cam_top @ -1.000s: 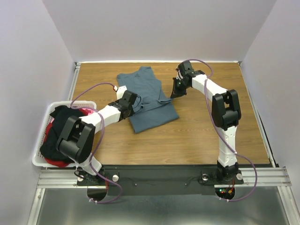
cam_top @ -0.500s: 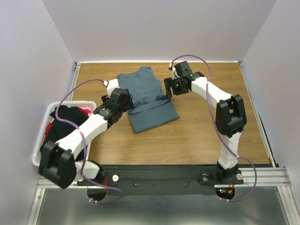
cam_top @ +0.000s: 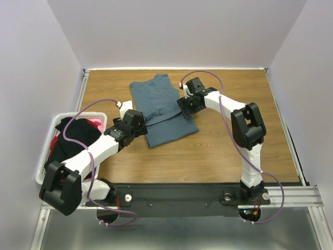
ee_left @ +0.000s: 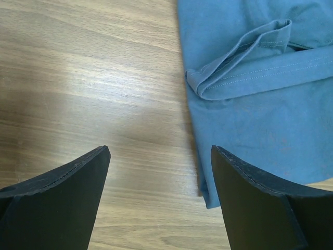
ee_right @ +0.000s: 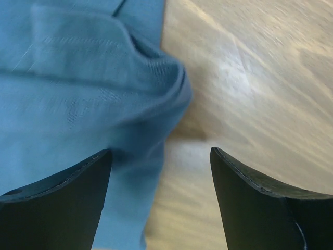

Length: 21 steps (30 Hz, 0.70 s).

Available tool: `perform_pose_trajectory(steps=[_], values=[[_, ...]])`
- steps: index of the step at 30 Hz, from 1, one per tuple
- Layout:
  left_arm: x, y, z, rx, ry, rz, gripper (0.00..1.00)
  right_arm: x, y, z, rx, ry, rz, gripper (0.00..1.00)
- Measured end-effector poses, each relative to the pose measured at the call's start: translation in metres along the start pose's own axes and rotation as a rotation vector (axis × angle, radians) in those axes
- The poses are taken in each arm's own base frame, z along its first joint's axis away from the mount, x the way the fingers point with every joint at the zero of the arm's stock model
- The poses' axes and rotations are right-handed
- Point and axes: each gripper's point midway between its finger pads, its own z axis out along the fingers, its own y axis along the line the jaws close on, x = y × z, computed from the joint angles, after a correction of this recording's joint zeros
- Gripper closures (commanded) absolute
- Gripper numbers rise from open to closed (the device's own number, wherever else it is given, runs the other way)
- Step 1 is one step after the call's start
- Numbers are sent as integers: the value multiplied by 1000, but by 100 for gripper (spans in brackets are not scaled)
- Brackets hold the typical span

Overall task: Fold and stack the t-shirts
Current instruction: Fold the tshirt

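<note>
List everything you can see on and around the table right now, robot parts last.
blue-grey t-shirt: 1, slate blue-grey, spread on the far middle of the table, partly folded with a band of cloth across it
black t-shirt: 1, black, bunched in the basket
red-pink t-shirt: 1 showing, red-pink, in the basket, mostly hidden under the black one
basket: 1, white lattice plastic, at the table's left edge
table: 1, brown wood
left gripper: 1, black fingers, open and holding nothing, at the blue-grey shirt's left edge
right gripper: 1, black fingers, open and holding nothing, at the same shirt's right edge
</note>
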Motion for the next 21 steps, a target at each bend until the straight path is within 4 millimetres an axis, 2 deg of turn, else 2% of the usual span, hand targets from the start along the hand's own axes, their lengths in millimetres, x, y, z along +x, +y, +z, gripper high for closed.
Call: perform_pose_trajectory(steps=[3, 5, 9, 12, 16, 19, 21], values=[[2, 0, 2, -4, 5, 9, 10, -1, -1, 18, 10, 16, -1, 18], [6, 1, 7, -14, 18, 23, 10, -8, -3, 22, 20, 9, 1, 18], [17, 3, 17, -40, 54, 62, 10, -47, -11, 27, 60, -75, 19, 18], [21, 4, 21, -52, 70, 81, 10, -76, -14, 23, 76, -138, 30, 18], [17, 2, 24, -57, 66, 95, 10, -109, -18, 14, 96, -219, 47, 18], [13, -3, 31, -62, 65, 108, 11, -118, -20, 11, 107, -247, 72, 20], [11, -6, 37, -75, 67, 118, 19, -116, -20, 12, 111, -247, 96, 23]])
